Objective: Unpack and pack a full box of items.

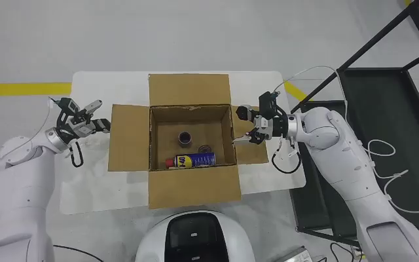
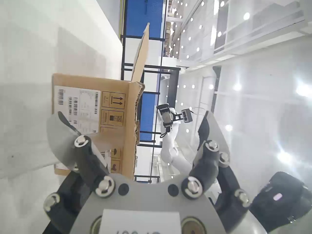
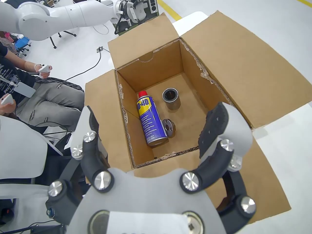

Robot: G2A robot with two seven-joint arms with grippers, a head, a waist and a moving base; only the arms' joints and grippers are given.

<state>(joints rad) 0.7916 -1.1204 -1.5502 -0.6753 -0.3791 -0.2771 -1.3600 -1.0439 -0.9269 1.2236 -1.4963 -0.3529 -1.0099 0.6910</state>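
An open cardboard box (image 1: 190,112) sat on the table (image 1: 98,190); on its floor a blue spray can (image 3: 149,119) lay on its side along the wall nearest the robot, red cap toward the left arm, beside a metal cylinder (image 3: 171,98) and a flange (image 3: 170,127). The right hand (image 1: 241,124), the nearer one, hung over the box's right rim, spread wide and empty. The left hand (image 1: 98,114) sat outside the left flap, likewise apart, holding nothing.

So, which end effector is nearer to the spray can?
Right. The right end effector hovers at the box rim near the spray can; the left end effector is past the opposite flap's outer edge, farther away.
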